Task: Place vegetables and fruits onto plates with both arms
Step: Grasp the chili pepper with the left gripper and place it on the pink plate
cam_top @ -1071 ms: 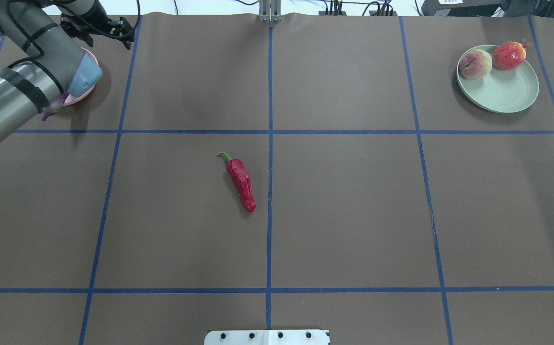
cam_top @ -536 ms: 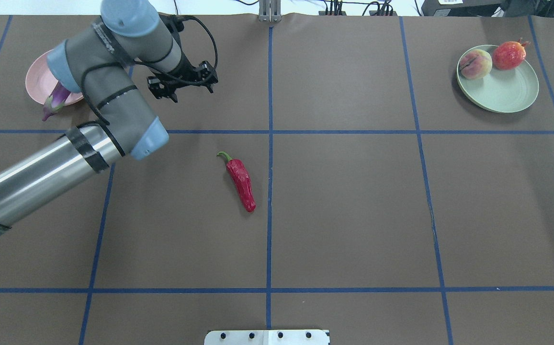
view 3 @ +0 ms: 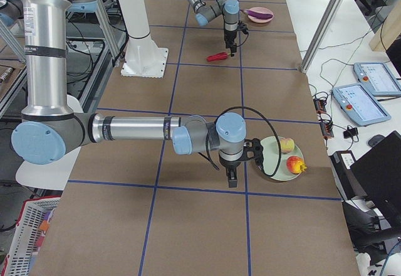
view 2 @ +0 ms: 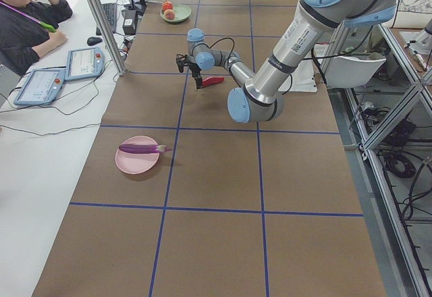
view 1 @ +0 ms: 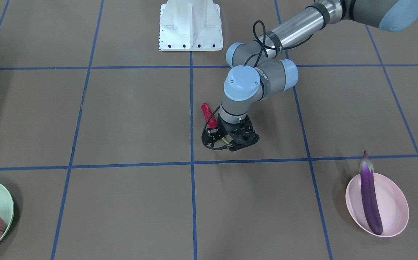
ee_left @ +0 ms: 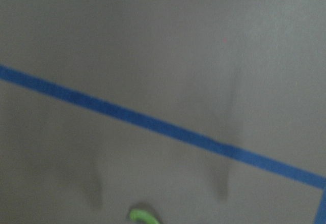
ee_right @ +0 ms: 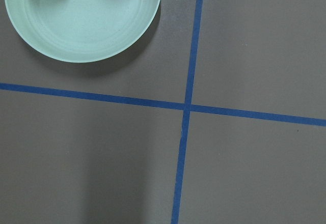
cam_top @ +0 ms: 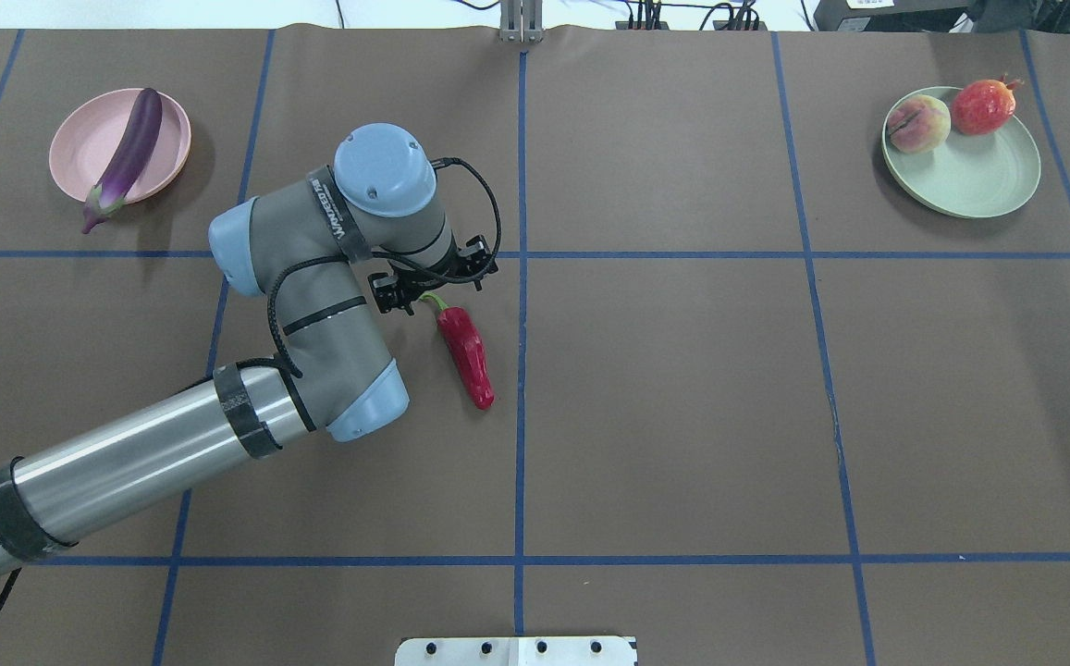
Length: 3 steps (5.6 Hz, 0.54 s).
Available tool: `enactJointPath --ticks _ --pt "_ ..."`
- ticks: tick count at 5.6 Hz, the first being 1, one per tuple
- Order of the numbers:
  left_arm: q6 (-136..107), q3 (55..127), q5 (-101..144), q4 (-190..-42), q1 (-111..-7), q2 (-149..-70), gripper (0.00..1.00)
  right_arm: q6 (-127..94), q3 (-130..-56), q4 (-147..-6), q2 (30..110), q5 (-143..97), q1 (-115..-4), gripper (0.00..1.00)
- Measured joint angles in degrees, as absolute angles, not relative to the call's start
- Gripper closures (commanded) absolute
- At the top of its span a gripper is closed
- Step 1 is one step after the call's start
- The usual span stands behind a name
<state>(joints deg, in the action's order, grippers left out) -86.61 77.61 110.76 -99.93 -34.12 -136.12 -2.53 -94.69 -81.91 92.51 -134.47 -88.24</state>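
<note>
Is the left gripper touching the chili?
Cannot tell. Overhead, the left gripper overlaps the chili at its stem; the front-facing view hides that end behind the gripper. Neither shows contact or gap.

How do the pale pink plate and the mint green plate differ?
The pale pink plate holds one long purple eggplant; the mint green plate holds a yellow-pink peach and a red pomegranate. The pink plate lies on the robot's left, the green plate on its right. Both are round, similar size.

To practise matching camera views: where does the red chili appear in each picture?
Front-facing: chili at centre, partly hidden.
Overhead: left of centre.
Exterior left: upper middle.
Exterior right: upper middle.
Left wrist: possibly its green stem, bottom edge.
Right wrist: not visible.
Shared landmark: pink plate, exterior views.
</note>
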Motion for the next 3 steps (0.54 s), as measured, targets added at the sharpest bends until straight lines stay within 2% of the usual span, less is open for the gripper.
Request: enactJointPath --ticks 1,2,3 --pt "-87.97 79.07 109.43 -97.8 -31.89 -136.11 0.71 -2.55 -94.7 -81.92 92.54 -134.47 -88.24 0.01" --pt "-88.68 79.49 108.38 -97.14 -30.14 -136.16 1.0 -2.55 -94.68 -81.91 92.55 -134.47 -88.24 0.01" --pt "-88.85 79.67 108.0 -96.9 -29.4 -136.19 1.0 -2.55 -94.66 -81.91 92.55 -134.47 -88.24 0.01"
